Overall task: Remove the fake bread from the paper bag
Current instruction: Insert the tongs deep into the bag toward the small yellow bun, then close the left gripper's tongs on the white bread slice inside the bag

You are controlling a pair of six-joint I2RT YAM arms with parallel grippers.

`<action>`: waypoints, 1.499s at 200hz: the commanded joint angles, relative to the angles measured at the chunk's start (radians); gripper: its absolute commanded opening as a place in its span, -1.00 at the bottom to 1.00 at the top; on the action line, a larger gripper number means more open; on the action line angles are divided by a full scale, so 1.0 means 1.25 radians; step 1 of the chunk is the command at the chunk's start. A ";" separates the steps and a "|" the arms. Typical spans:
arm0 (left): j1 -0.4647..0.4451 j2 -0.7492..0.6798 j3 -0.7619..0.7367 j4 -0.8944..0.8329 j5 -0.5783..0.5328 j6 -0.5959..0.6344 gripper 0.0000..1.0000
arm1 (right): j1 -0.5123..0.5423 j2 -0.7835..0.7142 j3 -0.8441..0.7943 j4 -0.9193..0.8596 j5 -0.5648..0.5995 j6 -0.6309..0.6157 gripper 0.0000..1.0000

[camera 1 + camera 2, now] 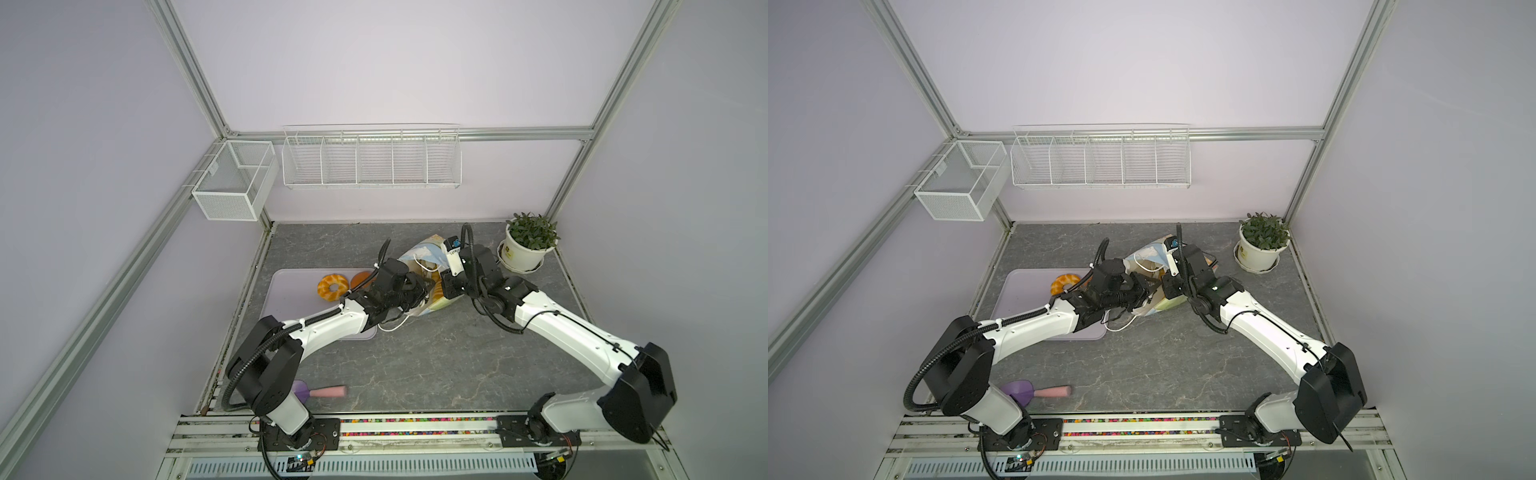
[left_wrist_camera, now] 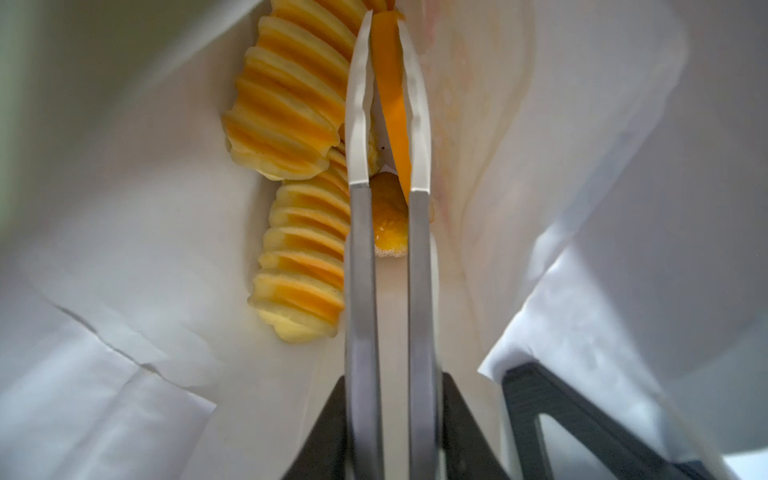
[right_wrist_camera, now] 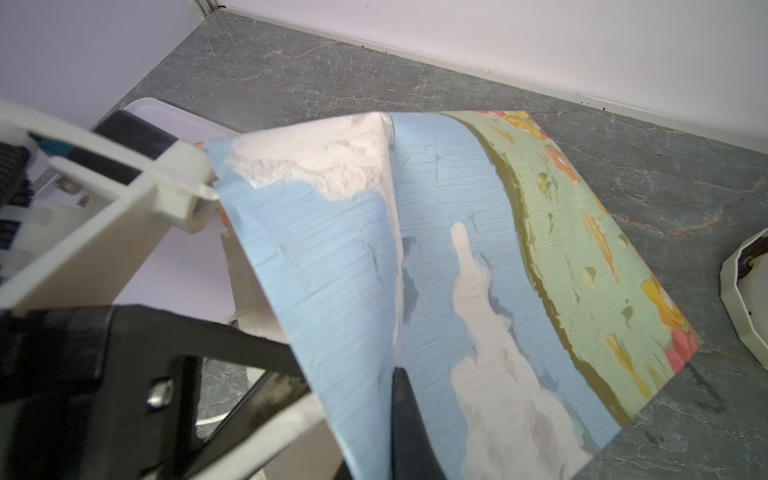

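Squarely within left pincer (image 2: 384, 25), fake bread (image 2: 392, 97)

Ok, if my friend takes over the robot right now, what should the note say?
Left gripper: inside the paper bag, jaws shut on a flat orange bread.
Right gripper: shut on the bag's edge, holding it open.
Done: braided ring and round bun lie on the tray.
To do: pull out the held piece, then the two ridged loaves in the bag.

Soft, even light in both top views for you; close in, the paper bag (image 2: 124, 232) blurs.
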 commanded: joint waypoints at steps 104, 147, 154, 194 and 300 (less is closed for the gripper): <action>0.004 0.056 0.049 0.095 0.042 -0.009 -0.34 | 0.004 -0.008 0.001 0.010 -0.034 -0.018 -0.86; 0.006 0.008 0.028 0.074 0.037 0.011 -0.86 | 0.004 -0.005 0.009 0.001 -0.019 -0.028 -0.86; 0.007 -0.006 0.025 0.055 0.031 0.023 -0.94 | 0.003 -0.007 0.008 -0.001 -0.014 -0.030 -0.86; 0.007 -0.097 -0.031 -0.007 0.011 0.057 -1.00 | -0.003 -0.013 0.002 -0.009 0.001 -0.041 -0.86; 0.005 -0.304 -0.205 -0.082 0.005 0.069 -0.72 | -0.012 -0.012 0.004 -0.008 -0.018 -0.048 -0.86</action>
